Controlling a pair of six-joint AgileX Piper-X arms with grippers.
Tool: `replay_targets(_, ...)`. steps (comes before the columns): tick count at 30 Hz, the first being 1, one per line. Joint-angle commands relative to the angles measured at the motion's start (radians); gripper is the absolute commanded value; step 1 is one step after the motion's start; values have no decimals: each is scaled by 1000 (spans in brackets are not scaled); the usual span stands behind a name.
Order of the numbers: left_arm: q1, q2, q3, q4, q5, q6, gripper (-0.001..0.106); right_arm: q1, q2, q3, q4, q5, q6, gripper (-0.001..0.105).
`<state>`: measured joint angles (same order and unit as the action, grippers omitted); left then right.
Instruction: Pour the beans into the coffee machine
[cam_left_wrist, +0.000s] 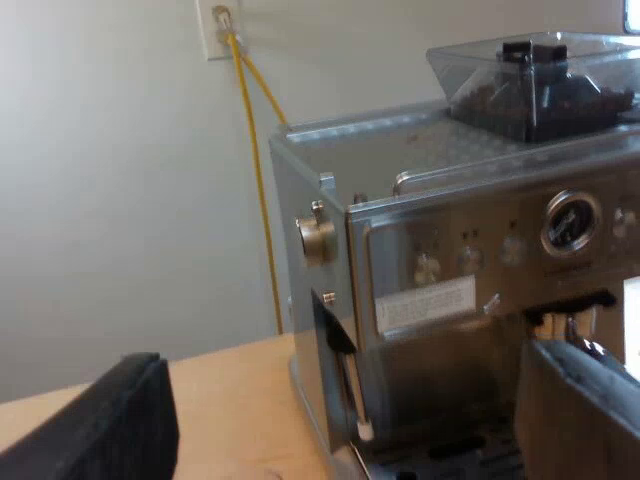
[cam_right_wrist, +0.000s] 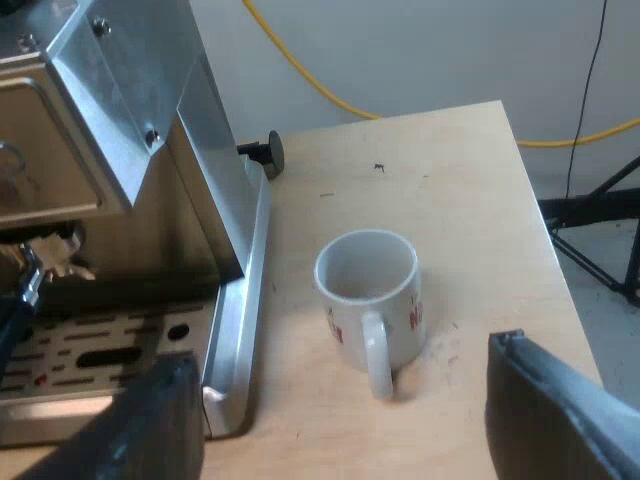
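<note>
Beans (cam_left_wrist: 520, 98): dark, inside hopper (cam_left_wrist: 470, 60) atop coffee machine (cam_left_wrist: 440, 300) | left gripper (cam_left_wrist: 340, 360): spread wide, empty, facing machine front | right gripper (cam_right_wrist: 342, 352): spread wide, empty, above white mug (cam_right_wrist: 368, 290) upright on worktop (cam_right_wrist: 450, 180) just beside machine | yellow cable (cam_left_wrist: 255, 180) down wall (cam_left_wrist: 100, 200) behind machine

Light soft, even, indoor in both wrist views; I see no hard shadows. Wall (cam_left_wrist: 120, 220) pale grey, dimmer toward table (cam_left_wrist: 240, 390). Steel front of espresso machine (cam_left_wrist: 450, 300) carries hazy reflections, pale glare on its label, one blown-out white patch at its front. Bean hopper (cam_left_wrist: 535, 75) smoky, faint sheen on rim. Recess over drip tray (cam_right_wrist: 90, 350) shaded. Mug (cam_right_wrist: 368, 290) evenly lit, faint soft shadow at base. Fingers (cam_left_wrist: 100, 425) of left gripper (cam_left_wrist: 345, 400) and fingers (cam_right_wrist: 560, 410) of right gripper (cam_right_wrist: 340, 400) near-black, little surface detail.
</note>
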<state>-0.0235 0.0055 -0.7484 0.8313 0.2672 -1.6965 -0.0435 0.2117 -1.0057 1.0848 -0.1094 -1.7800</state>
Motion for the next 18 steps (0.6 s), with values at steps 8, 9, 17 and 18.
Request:
replay_targets(8,0,-54,-38,166,-1,-7,72,0,-172,94,5,-8,-3,62)
replay_targets(9,0,-54,-37,166,-1,-7,72,0,-197,103,5,-8,-3,62)
replay_targets(17,0,-54,-37,166,-1,-7,72,0,-266,107,79,-1,-16,62)
replay_targets(18,0,-54,-37,166,-1,-7,72,0,-266,109,85,0,-21,62)
